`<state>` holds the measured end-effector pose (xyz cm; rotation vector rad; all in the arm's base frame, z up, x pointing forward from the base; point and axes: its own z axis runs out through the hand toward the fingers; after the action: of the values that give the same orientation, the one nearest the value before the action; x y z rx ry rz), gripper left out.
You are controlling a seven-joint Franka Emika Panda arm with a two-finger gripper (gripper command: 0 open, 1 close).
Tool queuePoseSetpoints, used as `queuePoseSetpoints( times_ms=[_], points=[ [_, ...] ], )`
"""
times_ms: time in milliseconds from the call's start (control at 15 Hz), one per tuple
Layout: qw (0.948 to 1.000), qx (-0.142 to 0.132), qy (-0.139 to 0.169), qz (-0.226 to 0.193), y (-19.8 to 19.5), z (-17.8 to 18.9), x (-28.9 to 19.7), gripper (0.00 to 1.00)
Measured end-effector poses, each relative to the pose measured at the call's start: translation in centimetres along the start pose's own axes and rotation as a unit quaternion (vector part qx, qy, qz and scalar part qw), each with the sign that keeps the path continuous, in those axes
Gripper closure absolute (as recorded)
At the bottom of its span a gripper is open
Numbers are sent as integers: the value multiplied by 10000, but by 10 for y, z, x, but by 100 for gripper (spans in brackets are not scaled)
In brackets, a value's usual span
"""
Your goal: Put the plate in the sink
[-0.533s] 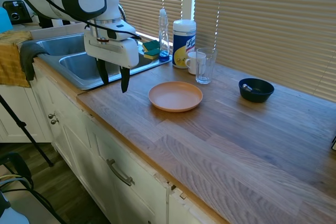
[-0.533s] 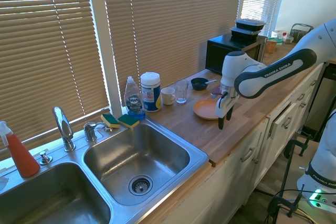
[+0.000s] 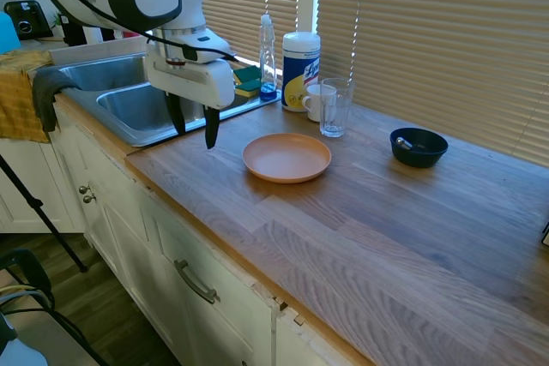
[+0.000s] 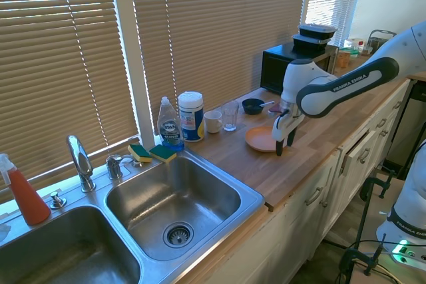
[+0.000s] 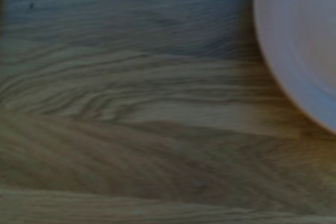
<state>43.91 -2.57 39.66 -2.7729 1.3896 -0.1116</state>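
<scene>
Plate (image 3: 286, 157): lies flat on the counter (image 3: 412, 237), beside the sink (image 4: 174, 201). My hand (image 3: 194, 130) hovers open and empty near its rim, still off to one side of it.

Wooden countertop (image 3: 412, 237) beneath closed blinds (image 4: 219, 24); cabinets (image 3: 214, 297) apparently white.

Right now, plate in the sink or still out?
Out. The plate lies flat on the wooden counter, beside the sink; the open tool hangs near it, empty.
</scene>
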Motion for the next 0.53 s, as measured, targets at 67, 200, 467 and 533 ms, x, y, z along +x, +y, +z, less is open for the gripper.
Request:
queuePoseSetpoints(
  times_ms=[67,200,467,533],
  points=[
    [9999,37,39,142,7,-6,15,0],
    [9990,85,101,424,18,-13,47,0],
    [9960,26,85,888,34,-2,117,0],
    [9952,7,72,976,36,3,133,0]
  ],
)
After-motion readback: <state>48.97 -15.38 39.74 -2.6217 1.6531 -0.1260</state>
